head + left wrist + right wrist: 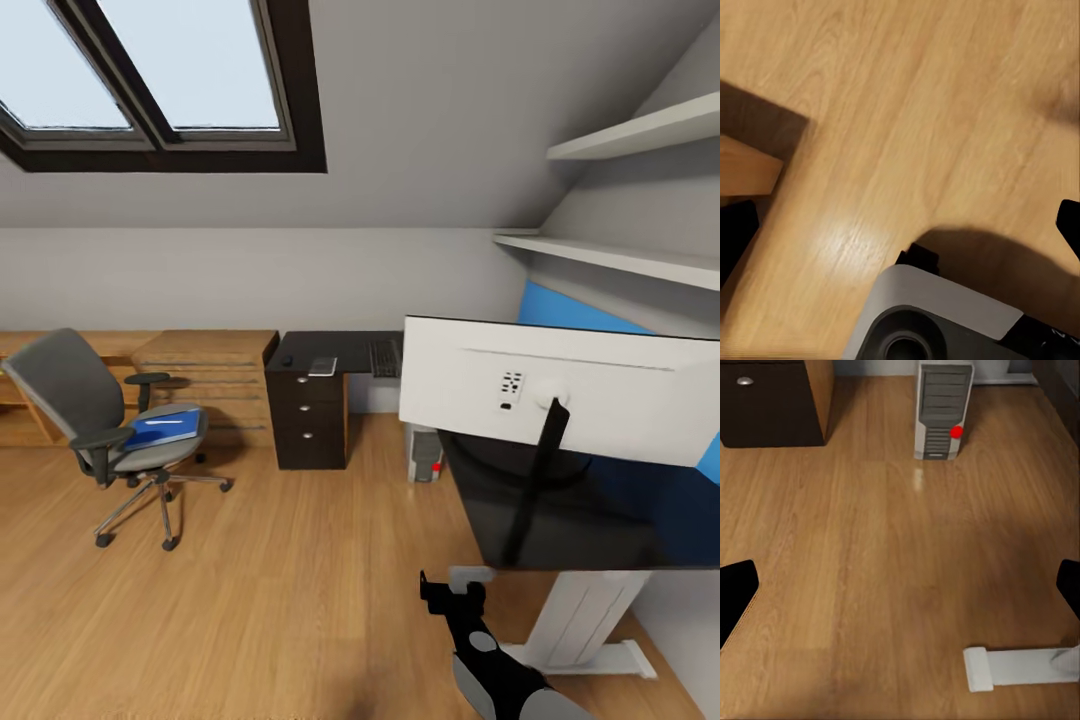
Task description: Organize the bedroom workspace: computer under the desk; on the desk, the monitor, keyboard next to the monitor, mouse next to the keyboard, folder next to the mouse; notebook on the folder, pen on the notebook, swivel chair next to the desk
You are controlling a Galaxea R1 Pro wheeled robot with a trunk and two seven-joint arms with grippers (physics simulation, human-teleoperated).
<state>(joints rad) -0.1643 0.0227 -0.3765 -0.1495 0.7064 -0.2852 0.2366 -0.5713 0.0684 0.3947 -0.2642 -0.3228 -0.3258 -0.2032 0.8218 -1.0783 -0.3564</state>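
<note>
The monitor [560, 400] stands on the near end of the black desk [600, 530], its white back towards me. On the desk's far end lie the keyboard [385, 357], the notebook [322, 366] and the mouse [287, 361]. The grey computer [425, 455] [941, 412] stands on the floor under the desk. At the left, the swivel chair [110, 420] carries the blue folder [160, 428] on its seat. The pen is on the blue folder. My right gripper [452, 597] [900, 589] hangs open and empty over the floor. My left gripper [900, 225] is open and empty too.
A black drawer unit [308, 420] [769, 401] stands under the desk's far end, beside low wooden shelf units [205, 385]. The desk's white foot [575, 650] [1020, 667] is close to my right arm. My grey base [937, 315] is below the left gripper. Bare wood floor separates me from the chair.
</note>
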